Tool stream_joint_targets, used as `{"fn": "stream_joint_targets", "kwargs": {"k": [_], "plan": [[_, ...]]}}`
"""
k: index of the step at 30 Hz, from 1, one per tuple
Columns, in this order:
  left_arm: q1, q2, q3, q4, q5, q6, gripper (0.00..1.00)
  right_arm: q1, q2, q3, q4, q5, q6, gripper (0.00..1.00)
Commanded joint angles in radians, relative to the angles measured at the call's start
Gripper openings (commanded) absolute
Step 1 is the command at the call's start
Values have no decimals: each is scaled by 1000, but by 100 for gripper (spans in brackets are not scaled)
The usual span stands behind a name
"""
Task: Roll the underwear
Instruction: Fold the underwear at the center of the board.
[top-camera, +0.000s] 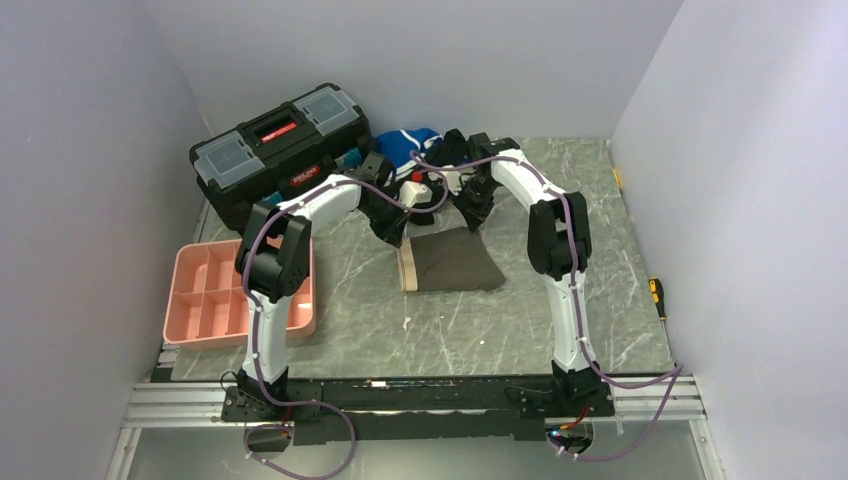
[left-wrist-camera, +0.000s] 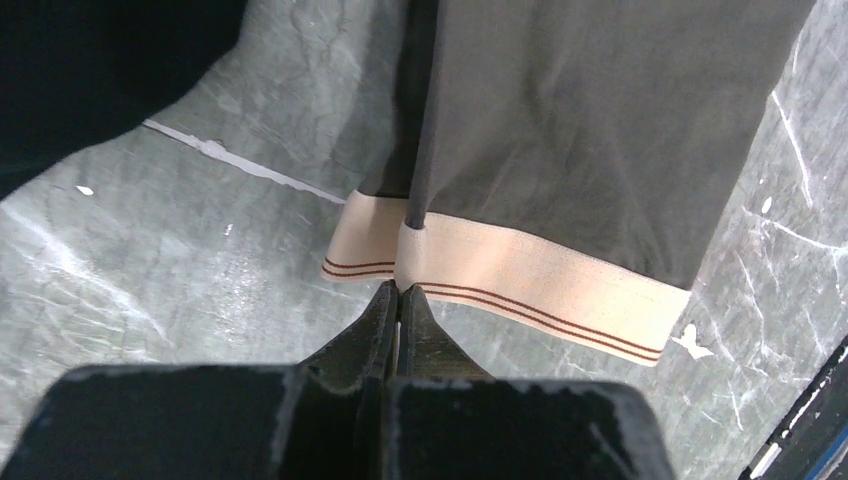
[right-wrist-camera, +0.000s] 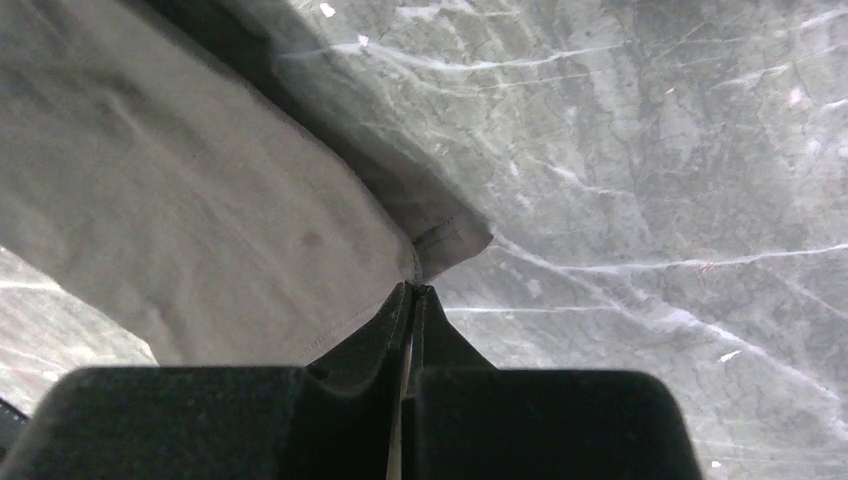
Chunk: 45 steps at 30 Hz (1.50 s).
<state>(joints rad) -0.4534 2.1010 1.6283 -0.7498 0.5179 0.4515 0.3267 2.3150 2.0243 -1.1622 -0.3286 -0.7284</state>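
**Both grippers closed on the far edge of the underwear**

We see a grey marbled table (top-camera: 600, 300) with the two arms reaching out from its near edge. A black toolbox (top-camera: 280, 150) stands at the far left. A pink compartment tray (top-camera: 200, 318) sits on the left side, beside the left arm. A blue-and-white garment (top-camera: 408, 143) lies at the far edge, just to the right of the toolbox.

The underwear (top-camera: 455, 262) lies folded near the middle of the table, between the two arms and well apart from the tray. Its dark grey-brown body spreads to the right. Its beige waistband (left-wrist-camera: 540, 285), marked with two thin brown stripes, runs along the left end.

The left gripper (left-wrist-camera: 399, 292) is at the far end of the waistband. Its jaws are pressed together, and their tips meet the band's edge just where one folded layer overlaps the other. As far as we can tell they nip that edge.

The right gripper (right-wrist-camera: 413, 290) is at the garment's far edge, further right. Its jaws are also together, pinching a stitched corner of the fabric. That corner rises off the table, with shadow under it.
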Motion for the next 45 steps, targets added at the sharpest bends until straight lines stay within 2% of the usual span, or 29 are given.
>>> {"fn": "stream_joint_targets", "kwargs": {"k": [1,5,14,18,24,33,41,45], "plan": [[5,1,43,29,-17,-49,3,-5,9,17,59,23,30,2],[4,-4,27,54,-42,-76,11,-5,15,13,88,5,43,6],[5,11,15,86,-101,-112,15,-5,21,-3,129,-4,70,13],[4,15,6,102,-118,-121,22,-5,16,-20,132,1,69,19],[2,23,-1,125,-132,-138,30,-5,1,-46,140,12,67,23],[2,21,-9,162,-150,-143,31,-6,-29,-60,141,39,70,31],[-5,41,-1,169,-147,-142,33,-15,-55,-72,147,39,84,46],[-8,46,-8,173,-159,-140,33,-24,-79,-66,143,35,89,50]]}}
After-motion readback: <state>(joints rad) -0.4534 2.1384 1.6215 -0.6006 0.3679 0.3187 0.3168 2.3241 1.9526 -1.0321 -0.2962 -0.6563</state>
